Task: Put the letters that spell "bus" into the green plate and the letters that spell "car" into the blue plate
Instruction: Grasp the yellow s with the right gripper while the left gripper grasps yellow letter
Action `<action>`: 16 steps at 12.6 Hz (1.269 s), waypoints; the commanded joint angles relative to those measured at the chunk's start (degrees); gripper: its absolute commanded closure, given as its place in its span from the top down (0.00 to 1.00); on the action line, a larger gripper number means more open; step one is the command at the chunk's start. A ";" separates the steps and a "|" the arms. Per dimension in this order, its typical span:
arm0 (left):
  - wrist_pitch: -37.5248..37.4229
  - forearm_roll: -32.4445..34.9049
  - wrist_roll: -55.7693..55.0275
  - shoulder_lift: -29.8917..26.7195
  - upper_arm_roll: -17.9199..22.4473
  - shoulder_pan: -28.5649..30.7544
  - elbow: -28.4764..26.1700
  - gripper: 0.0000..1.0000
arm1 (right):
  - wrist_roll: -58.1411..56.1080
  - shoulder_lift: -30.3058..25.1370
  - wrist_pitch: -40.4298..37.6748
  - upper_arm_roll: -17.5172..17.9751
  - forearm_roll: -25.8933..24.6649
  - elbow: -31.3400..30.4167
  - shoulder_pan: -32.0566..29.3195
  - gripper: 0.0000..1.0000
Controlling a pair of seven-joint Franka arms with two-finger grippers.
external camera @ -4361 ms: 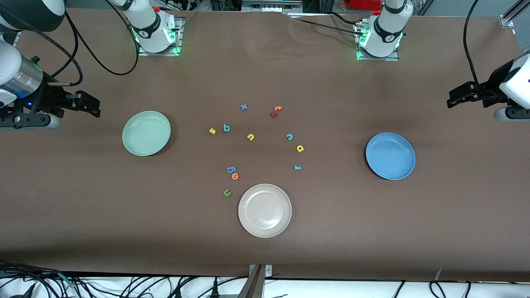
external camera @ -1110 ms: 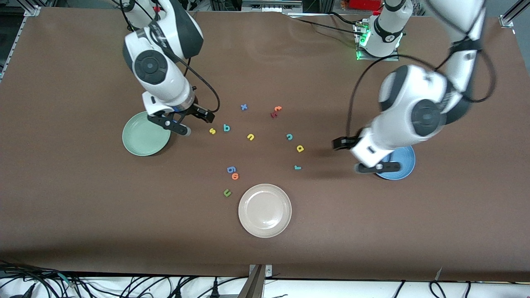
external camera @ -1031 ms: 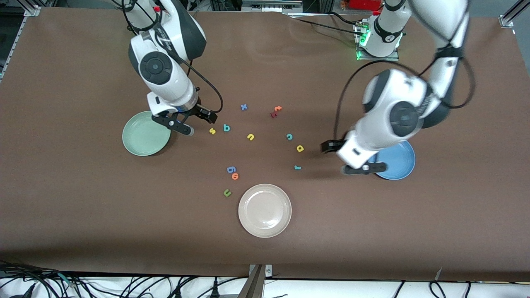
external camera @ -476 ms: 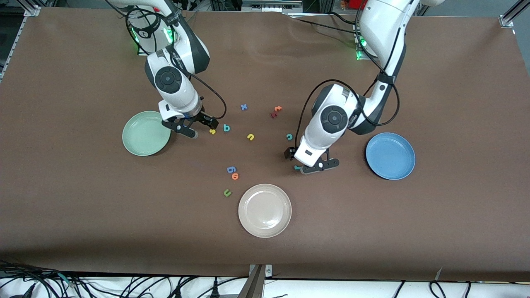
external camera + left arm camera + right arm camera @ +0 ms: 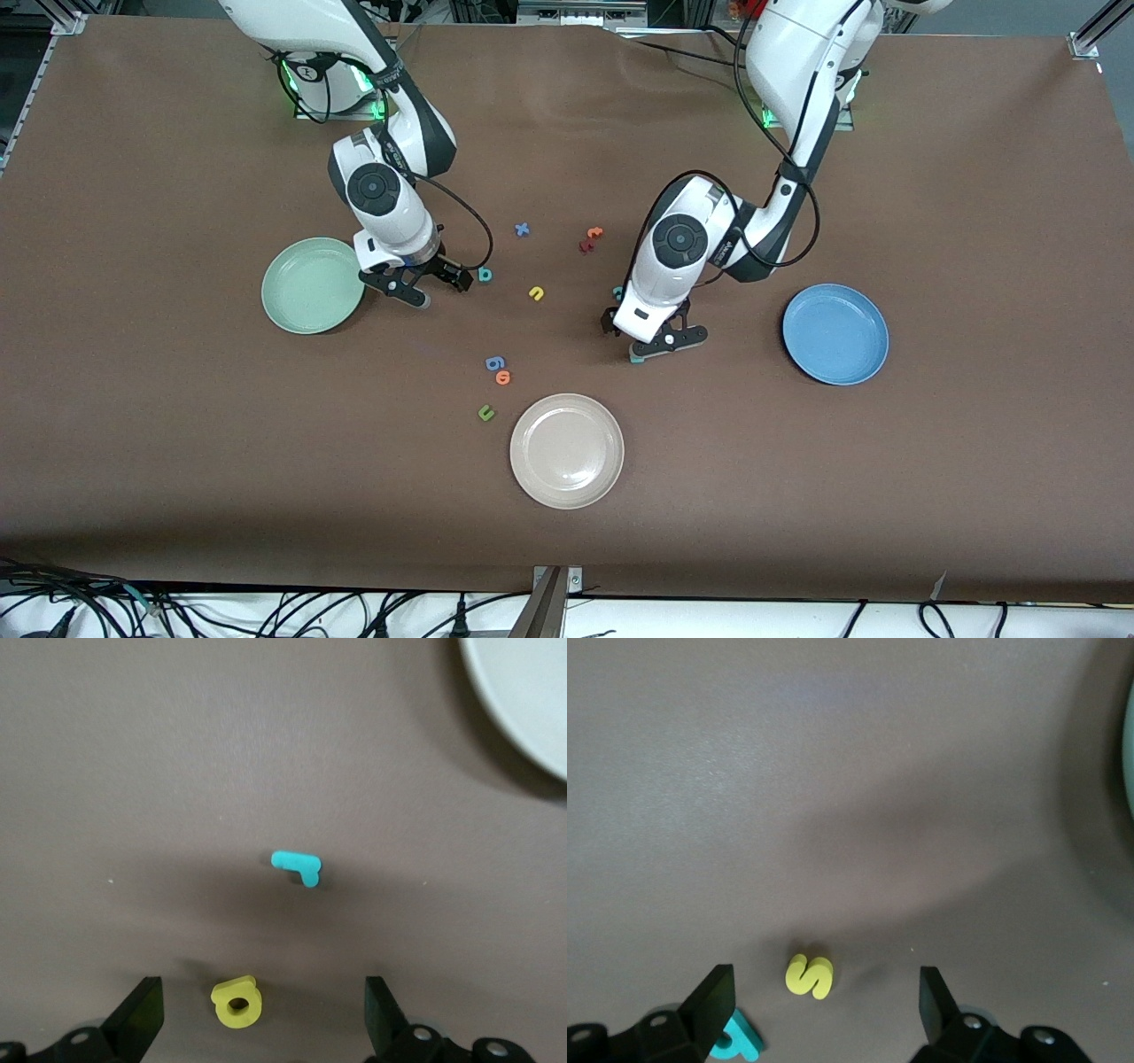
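Note:
My right gripper [image 5: 436, 288] hangs open low over the table beside the green plate [image 5: 301, 292]. The yellow "s" [image 5: 810, 976] lies between its fingers, untouched, and the teal "b" [image 5: 740, 1041] sits by one fingertip; this "b" [image 5: 485, 275] also shows in the front view. The yellow "u" [image 5: 536, 292] lies nearer the table's middle. My left gripper [image 5: 642, 335] is open over the yellow "a" [image 5: 236, 1001], with the teal "r" [image 5: 297, 867] just ahead of it. The teal "c" [image 5: 617, 291] peeks out beside the left arm. The blue plate [image 5: 835, 334] holds nothing.
A beige-white plate [image 5: 567, 450] lies nearest the front camera. A blue "g" [image 5: 494, 362], an orange "o" [image 5: 503, 377] and a green "u" [image 5: 485, 412] lie beside it. A blue "x" [image 5: 522, 229], an orange "t" [image 5: 594, 232] and a dark red letter [image 5: 585, 245] lie toward the bases.
Both arms have swung in and come down. The right gripper went from the green plate's edge to over the "s". The left gripper went from by the blue plate to over the "a".

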 commanded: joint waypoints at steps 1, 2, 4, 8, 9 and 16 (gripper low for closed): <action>0.92 2.95 -1.39 0.66 0.81 -1.41 -0.99 0.98 | 3.63 0.45 1.27 0.04 -0.90 -0.34 1.39 0.91; 0.92 3.75 -1.48 0.84 0.72 -1.41 -1.00 0.98 | 3.98 0.80 1.89 0.13 -0.90 -0.34 1.48 0.91; 0.92 3.84 -1.48 1.10 0.72 -1.50 -1.34 0.90 | 4.07 1.85 2.94 0.13 -0.90 -0.34 1.48 0.88; 0.83 3.84 -1.39 1.10 0.72 -1.76 -2.49 0.75 | 3.99 3.53 5.32 0.04 -0.90 -0.25 1.48 0.70; 0.83 3.84 -1.48 1.10 0.72 -1.85 -2.49 0.73 | 3.99 3.53 5.32 0.04 -0.90 -0.25 1.48 0.56; 0.13 3.84 -1.48 0.84 0.72 -2.29 -3.10 0.53 | 2.85 2.66 4.53 -0.22 -0.90 0.01 1.48 0.05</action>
